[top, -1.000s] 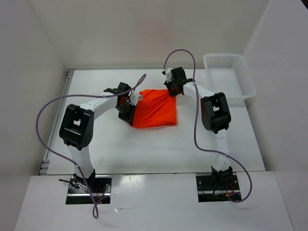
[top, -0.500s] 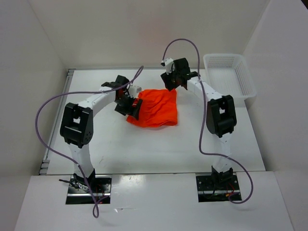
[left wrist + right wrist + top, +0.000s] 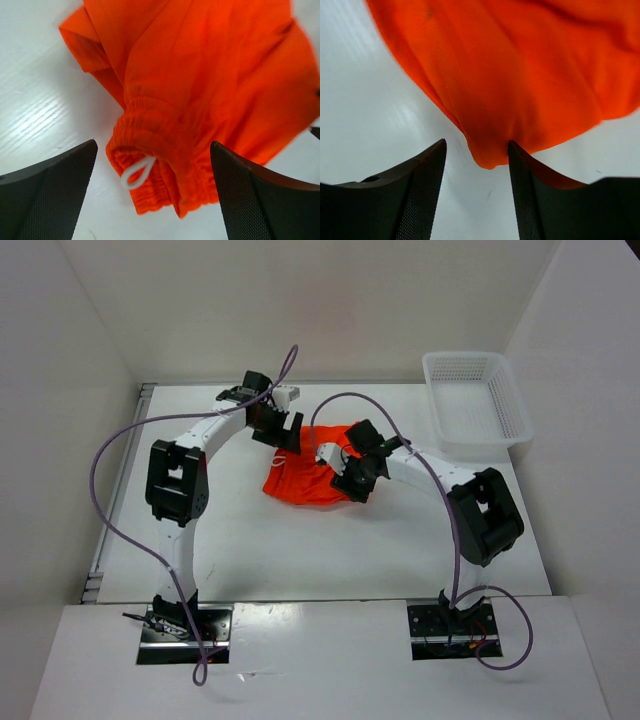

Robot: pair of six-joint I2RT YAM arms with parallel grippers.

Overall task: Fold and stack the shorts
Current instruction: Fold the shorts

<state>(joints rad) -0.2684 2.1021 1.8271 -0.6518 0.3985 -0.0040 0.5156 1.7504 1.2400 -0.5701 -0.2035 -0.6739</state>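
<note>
On table (image 3: 250, 540): one orange shorts pair (image 3: 300, 482), one white basket (image 3: 478, 438).

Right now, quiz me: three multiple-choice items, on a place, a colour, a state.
1. Where is the basket? A) far right of the table B) near left corner C) dead centre
2. What colour is the shorts' drawstring? A) black B) blue C) white
3. How is the left gripper? A) shut on cloth B) open over the waistband C) out of view
Answers: 1 A: it sits in the far right corner. 2 C: the loop is white. 3 B: its fingers stand wide apart.
</note>
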